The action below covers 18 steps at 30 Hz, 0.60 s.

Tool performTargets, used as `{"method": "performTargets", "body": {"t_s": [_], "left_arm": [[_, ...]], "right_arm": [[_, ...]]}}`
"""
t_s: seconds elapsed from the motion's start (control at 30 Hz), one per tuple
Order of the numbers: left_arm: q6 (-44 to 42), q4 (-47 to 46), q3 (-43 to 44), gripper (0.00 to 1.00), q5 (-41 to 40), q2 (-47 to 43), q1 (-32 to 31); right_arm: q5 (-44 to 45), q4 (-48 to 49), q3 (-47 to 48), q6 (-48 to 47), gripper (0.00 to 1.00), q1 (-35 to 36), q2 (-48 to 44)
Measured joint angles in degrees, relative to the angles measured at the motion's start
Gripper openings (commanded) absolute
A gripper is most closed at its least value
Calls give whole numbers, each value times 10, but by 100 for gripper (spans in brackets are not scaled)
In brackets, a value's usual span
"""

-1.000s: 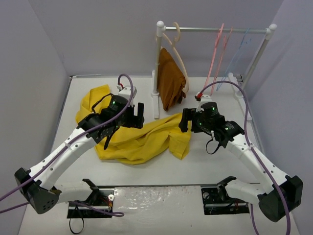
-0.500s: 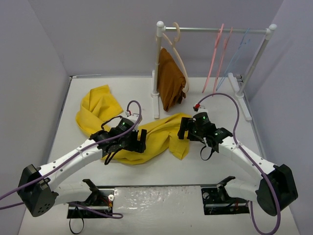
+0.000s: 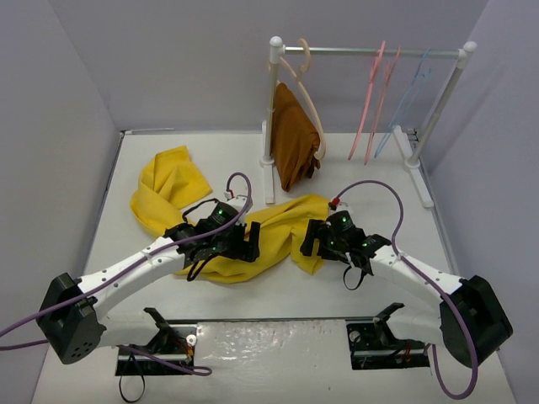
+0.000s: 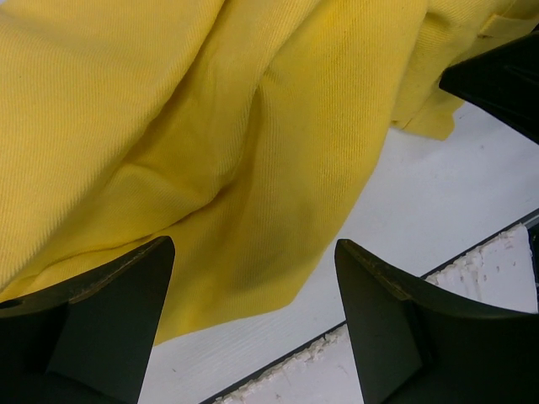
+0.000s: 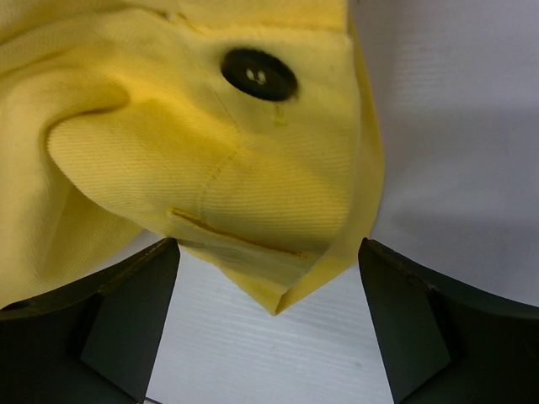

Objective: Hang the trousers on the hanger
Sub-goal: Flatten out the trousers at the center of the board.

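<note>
The yellow trousers [image 3: 271,224] lie crumpled on the white table, one leg reaching back left. My left gripper [image 3: 250,244] hovers open over their near edge; in the left wrist view the cloth's hem [image 4: 253,278] and bare table show between the fingers. My right gripper [image 3: 309,242] is open at the trousers' right end. In its wrist view the waistband corner [image 5: 282,295] points down between the fingers, below a black button [image 5: 259,74]. Nothing is gripped. Two pink hangers [image 3: 370,93] hang on the rail at the back right.
A white rack [image 3: 271,126] stands at the back. A beige hanger [image 3: 305,80] carries a rust-brown cloth [image 3: 295,143], and a light blue hanger [image 3: 413,88] hangs beside the pink ones. The table's near edge [image 4: 278,358] runs just below the left fingers.
Both arms have come down and toward the near side. The left gripper moved right to the trousers' near edge; the right gripper moved left and down to the waistband corner.
</note>
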<state>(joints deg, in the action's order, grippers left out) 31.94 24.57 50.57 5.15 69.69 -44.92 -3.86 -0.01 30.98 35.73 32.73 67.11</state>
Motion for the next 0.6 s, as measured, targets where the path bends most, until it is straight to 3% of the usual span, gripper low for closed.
{"method": "performTargets", "body": {"t_s": [0.13,0.4,0.5,0.6], "left_arm": [[2,-4,0,73,0,20,-2],[9,-9,0,72,0,43,-4],[13,-10,0,72,0,45,-4],[13,-10,0,70,-1,45,-4]], "right_arm": [[11,-1,-20,32,96,13,0],[59,2,-28,87,89,76,32],[82,11,-20,101,76,101,49],[99,22,-13,116,44,114,69]]}}
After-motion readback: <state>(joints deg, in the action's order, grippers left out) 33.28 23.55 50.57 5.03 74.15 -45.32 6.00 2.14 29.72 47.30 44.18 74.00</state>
